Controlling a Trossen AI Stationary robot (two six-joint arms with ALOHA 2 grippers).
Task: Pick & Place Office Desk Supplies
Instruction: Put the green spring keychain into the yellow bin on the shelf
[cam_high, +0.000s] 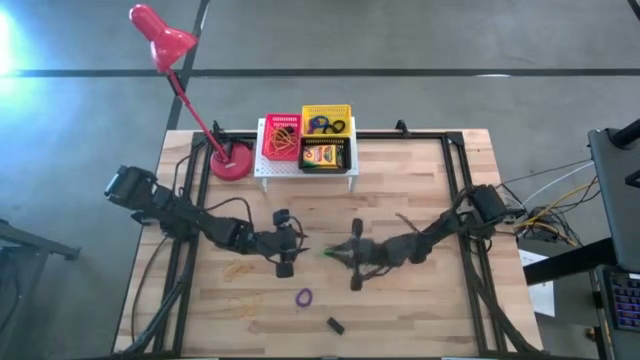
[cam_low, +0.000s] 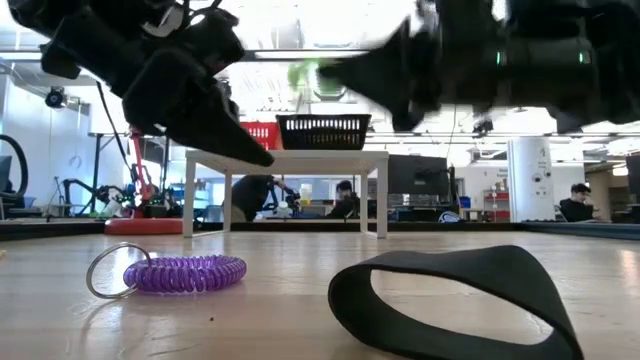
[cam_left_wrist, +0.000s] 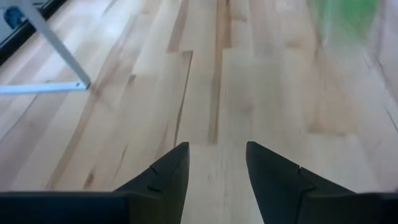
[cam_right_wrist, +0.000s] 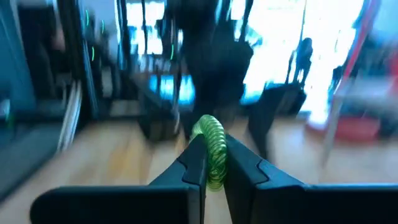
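Observation:
My right gripper (cam_right_wrist: 213, 140) is near the table's middle, shut on a green coil loop (cam_right_wrist: 209, 126), which also shows as a green blur (cam_high: 326, 253). Facing it from the left, my left gripper (cam_left_wrist: 217, 150) stands open above bare wood with nothing between its fingers. A purple coil loop (cam_low: 186, 272) with a metal ring lies flat near the front edge. Beside it a black elastic band (cam_low: 450, 292) stands on its edge. Tan rubber bands (cam_high: 238, 268) lie flat at the front left. A crayon box (cam_high: 324, 156) sits on the white rack. My right gripper pinches the green coil loop between its two fingers, on a stretch of the coil (cam_right_wrist: 215, 163). The fingers lie level and come from the table's right. The rest of the coil (cam_right_wrist: 209, 126) sticks out past the fingertips. It is lifted clear of the table (cam_low: 305, 72).
At the far edge stands a white perforated rack (cam_high: 262, 168) with a red basket (cam_high: 281, 137) and a yellow basket (cam_high: 326, 112) holding loops. The red desk lamp's base (cam_high: 231, 162) stands left of it. Bare wood lies at the front right.

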